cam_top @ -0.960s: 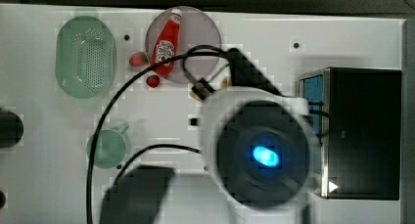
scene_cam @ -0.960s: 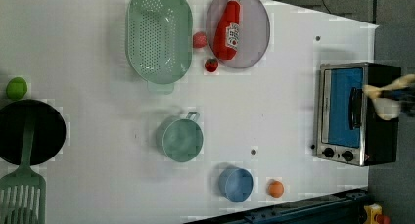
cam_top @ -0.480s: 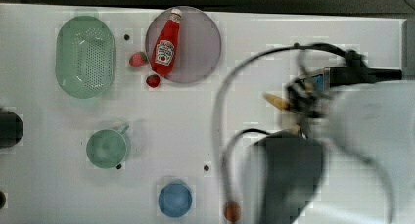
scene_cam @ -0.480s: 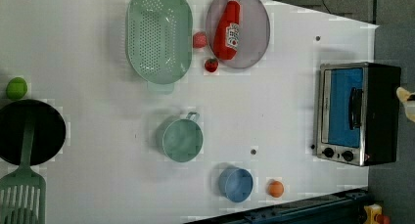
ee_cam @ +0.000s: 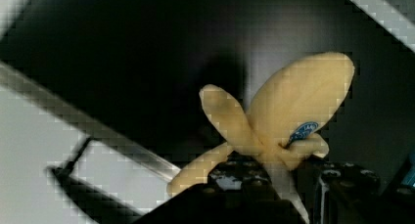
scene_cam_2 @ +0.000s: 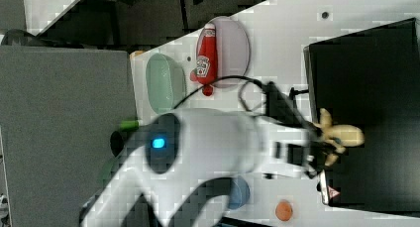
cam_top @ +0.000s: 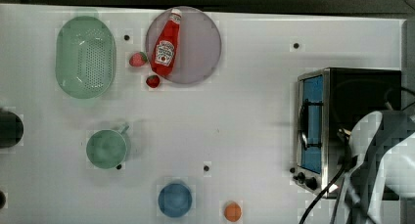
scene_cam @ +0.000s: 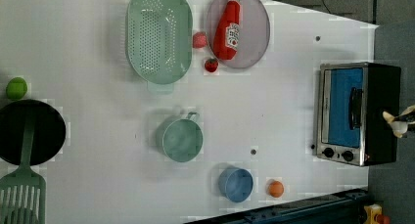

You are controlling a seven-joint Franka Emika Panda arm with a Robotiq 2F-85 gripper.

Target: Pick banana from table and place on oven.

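A pale yellow peeled-looking banana [scene_cam_2: 342, 136] with a blue sticker hangs over the oven's [scene_cam_2: 366, 63] flat black top, held in my gripper [scene_cam_2: 324, 146]. The wrist view shows the banana [ee_cam: 293, 106] just above the black surface, and the gripper [ee_cam: 281, 171] is shut on its lower end. In the left view the banana [scene_cam: 399, 123] shows past the right side of the oven [scene_cam: 357, 111]. In the top view my arm covers the lower right part of the oven [cam_top: 362, 92], which stands at the right end of the white table [cam_top: 244, 116].
On the table lie a green colander [cam_top: 85, 56], a plate [cam_top: 198, 43] with a ketchup bottle [cam_top: 166, 43], two strawberries [cam_top: 138, 59], a green mug [cam_top: 106, 148], a blue cup [cam_top: 174, 199] and a small orange [cam_top: 233, 212]. The left view adds a black pan [scene_cam: 29, 131] and a green spatula [scene_cam: 22, 194].
My arm has swung from the middle of the table to the top view's right, carrying the banana over the oven's top. Objects on the table have not moved.
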